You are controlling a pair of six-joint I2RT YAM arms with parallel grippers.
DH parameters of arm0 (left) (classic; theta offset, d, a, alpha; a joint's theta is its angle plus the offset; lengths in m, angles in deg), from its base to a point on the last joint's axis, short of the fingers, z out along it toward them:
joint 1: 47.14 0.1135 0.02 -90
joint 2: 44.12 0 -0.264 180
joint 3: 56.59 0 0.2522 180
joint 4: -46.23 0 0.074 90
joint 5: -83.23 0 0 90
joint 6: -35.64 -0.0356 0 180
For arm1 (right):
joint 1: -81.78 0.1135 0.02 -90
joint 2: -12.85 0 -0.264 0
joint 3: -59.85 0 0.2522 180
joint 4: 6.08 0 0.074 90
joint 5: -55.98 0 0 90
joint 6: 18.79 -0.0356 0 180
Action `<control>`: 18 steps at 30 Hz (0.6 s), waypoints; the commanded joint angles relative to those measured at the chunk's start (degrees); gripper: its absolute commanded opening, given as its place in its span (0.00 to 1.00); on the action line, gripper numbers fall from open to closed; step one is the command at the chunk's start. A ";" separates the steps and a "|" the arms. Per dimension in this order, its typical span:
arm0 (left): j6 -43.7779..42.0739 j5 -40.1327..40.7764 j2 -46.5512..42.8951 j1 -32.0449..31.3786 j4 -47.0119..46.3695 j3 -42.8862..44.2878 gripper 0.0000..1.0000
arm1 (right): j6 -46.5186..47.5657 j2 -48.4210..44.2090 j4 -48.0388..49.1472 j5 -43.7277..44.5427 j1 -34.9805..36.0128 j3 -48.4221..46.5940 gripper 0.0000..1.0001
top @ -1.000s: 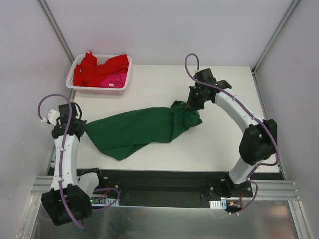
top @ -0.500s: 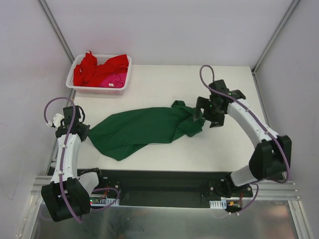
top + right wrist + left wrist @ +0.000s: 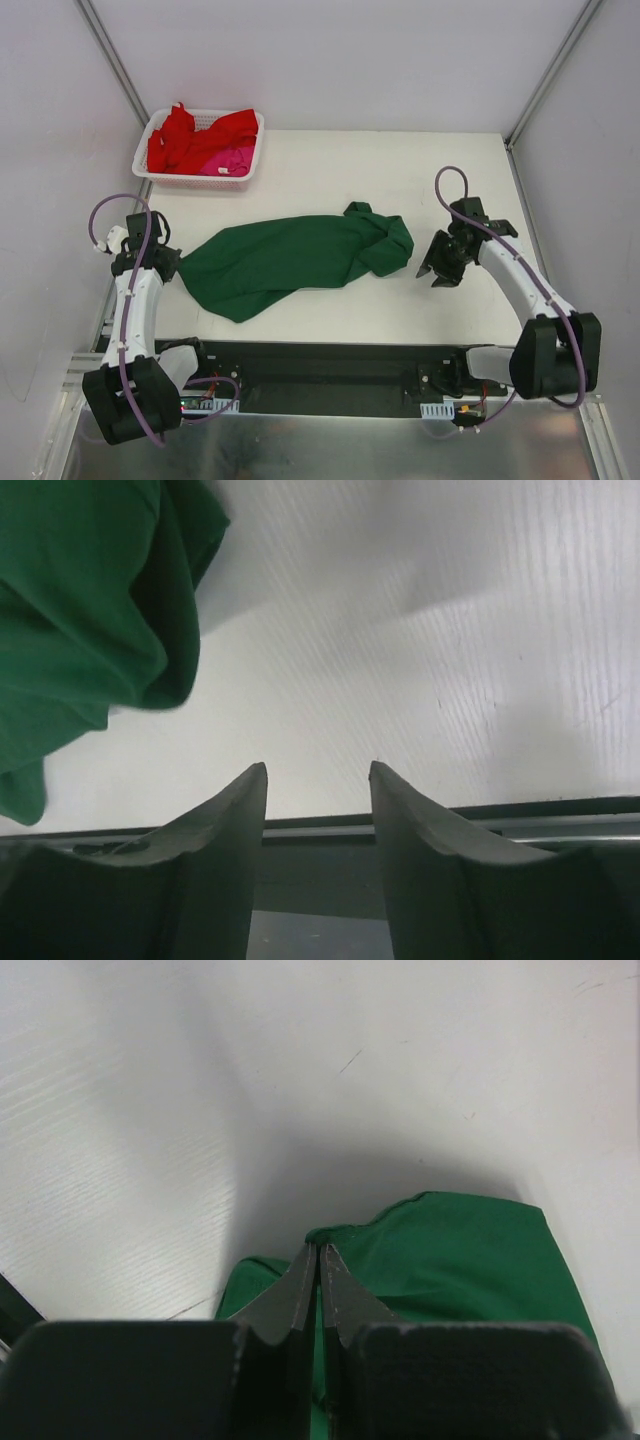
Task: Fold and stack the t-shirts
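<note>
You had a white mesh basket (image 3: 190, 181) sitting at the far left corner of the white table (image 3: 330, 160), its long side running along the back edge. White walls (image 3: 340, 60) closed in the table on three sides, with a metal post (image 3: 113, 58) slanting up at each rear corner. Along the near edge ran a black strip (image 3: 330, 362), then an aluminium rail (image 3: 560, 381) and a sheet of dull metal (image 3: 330, 448).

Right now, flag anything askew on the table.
The green t-shirt lies twisted and diagonal, bunched into folds at its right end, not flat. The left gripper pinches its left tip; the right gripper hangs open beside it.
</note>
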State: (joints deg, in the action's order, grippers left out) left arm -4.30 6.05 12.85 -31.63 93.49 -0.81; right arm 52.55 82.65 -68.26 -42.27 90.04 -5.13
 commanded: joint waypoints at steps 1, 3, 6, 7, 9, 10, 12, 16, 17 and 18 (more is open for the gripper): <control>-0.84 -0.60 -1.68 0.75 -0.36 -0.01 0.00 | 2.30 7.09 4.74 3.23 0.89 -7.38 0.42; -0.67 -0.51 -2.30 0.75 -0.19 -0.18 0.00 | 3.18 11.48 5.53 3.16 1.33 -9.68 0.40; -0.58 -0.08 -3.35 0.75 -0.27 -0.36 0.00 | 4.06 16.48 6.32 2.63 2.73 -12.41 0.40; -0.58 0.19 -3.70 0.84 -0.27 -0.36 0.00 | 4.24 17.47 6.50 2.71 3.17 -12.93 0.40; -0.41 0.36 -4.15 0.75 -0.27 -0.45 0.00 | 4.15 19.92 7.02 3.15 4.49 -13.55 0.41; -0.41 0.36 -4.23 0.84 -0.27 -0.53 0.00 | 4.15 20.63 7.29 3.24 4.84 -13.47 0.42; -0.32 0.28 -4.24 0.84 -0.27 -0.45 0.00 | 3.98 21.43 7.47 3.15 5.11 -13.03 0.42; -0.14 -0.25 -3.71 0.84 -0.27 -0.45 0.00 | 3.98 21.96 7.73 3.77 5.11 -10.75 0.41; -0.14 -0.34 -3.62 0.75 -0.27 -0.45 0.00 | 3.80 21.87 7.99 3.59 5.02 -10.05 0.40; -0.05 -0.34 -3.36 0.84 -0.27 -0.45 0.00 | 3.54 21.78 8.95 3.33 5.02 -8.56 0.40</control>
State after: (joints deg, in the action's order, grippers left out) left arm -4.25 5.67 9.53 -31.63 93.36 -0.99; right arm 55.87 104.99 -60.46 -39.76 95.17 -16.39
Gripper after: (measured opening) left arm 0.006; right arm 0.409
